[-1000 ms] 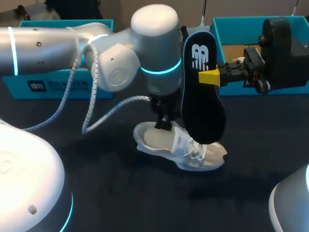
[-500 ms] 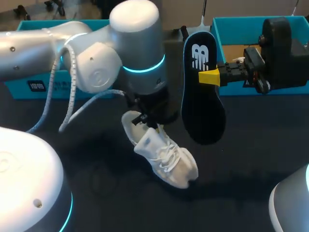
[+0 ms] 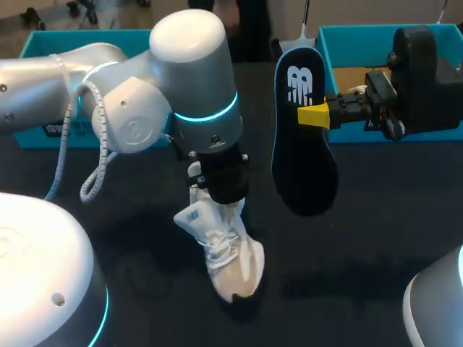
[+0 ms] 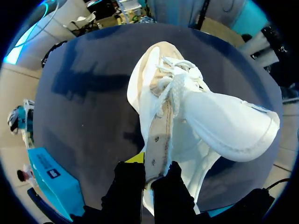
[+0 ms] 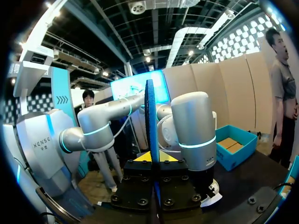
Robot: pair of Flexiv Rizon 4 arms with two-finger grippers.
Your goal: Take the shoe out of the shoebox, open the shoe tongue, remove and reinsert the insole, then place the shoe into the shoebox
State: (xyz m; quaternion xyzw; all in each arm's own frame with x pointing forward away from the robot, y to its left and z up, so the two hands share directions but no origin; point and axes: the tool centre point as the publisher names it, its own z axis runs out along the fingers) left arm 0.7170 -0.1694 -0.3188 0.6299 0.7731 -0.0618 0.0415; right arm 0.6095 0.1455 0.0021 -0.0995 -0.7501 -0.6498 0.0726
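One shoe (image 3: 226,254) now toe-down; insole (image 3: 304,155) unmoved.

We see bright overhead light; the white shoe (image 3: 231,264) casts a soft shadow on the dark table (image 3: 376,231), and glare washes our left arm's (image 3: 192,65) pale shell.

White shoe (image 3: 230,259), black insole (image 3: 304,173), teal shoebox (image 3: 331,54)

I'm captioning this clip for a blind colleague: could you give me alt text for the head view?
The left gripper holds a white shoe by the edge of its opening, toe tilted down over the dark table. Beside it, the right gripper holds a black insole upright, with teal boxes behind.
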